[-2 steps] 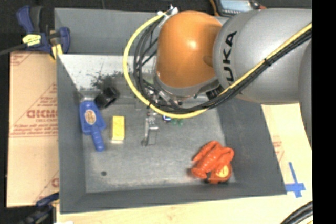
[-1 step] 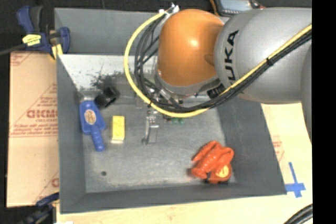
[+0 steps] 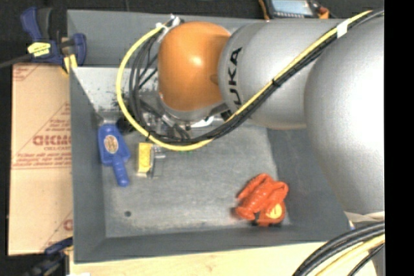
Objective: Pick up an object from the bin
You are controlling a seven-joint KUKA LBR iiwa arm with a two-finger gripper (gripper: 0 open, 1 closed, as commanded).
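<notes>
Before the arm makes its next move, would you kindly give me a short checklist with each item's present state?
1. The gripper is above the small yellow block, left part of the grey metal bin: ok.
2. Block held: cannot tell.
3. The blue plastic toy lies apart from the block: ok, though close.
4. The orange-red crumpled toy is well away, lower right: ok.
</notes>
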